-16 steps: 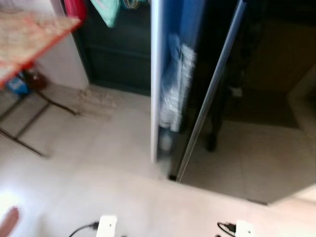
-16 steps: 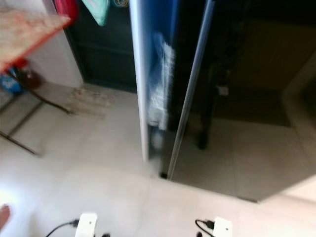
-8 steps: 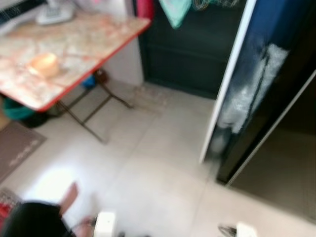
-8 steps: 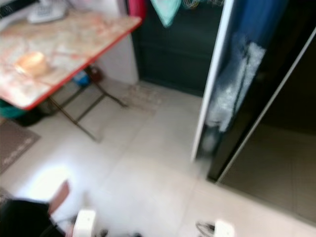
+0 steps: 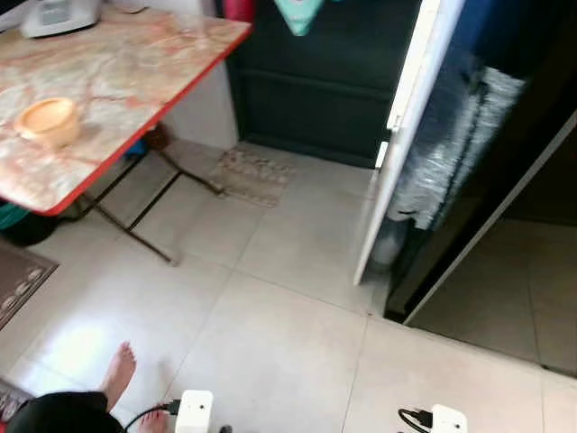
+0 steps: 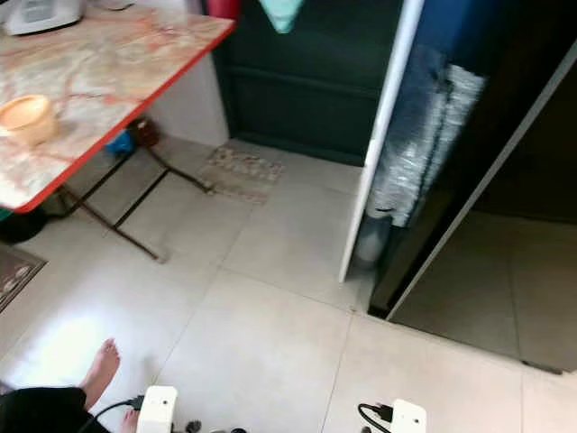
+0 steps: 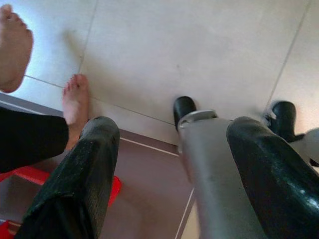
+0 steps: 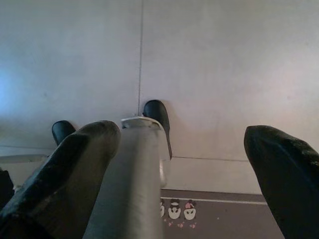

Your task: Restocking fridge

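Since a second ago your head camera has swung left, not the room — the folding table (image 5: 135, 72) now shows, an orange bowl (image 5: 47, 120) near its left edge. Ahead on the right stands the fridge (image 5: 505, 180), dark, its glossy door (image 5: 401, 144) shut; I judge it stiff and heavy, so grip the door's free edge. A person's foot (image 5: 117, 370) rests nearby. Left wrist view: left gripper (image 7: 169, 169) hangs over tiles, jaws apart. Right wrist view: right gripper (image 8: 182, 164) likewise — empty, spread.
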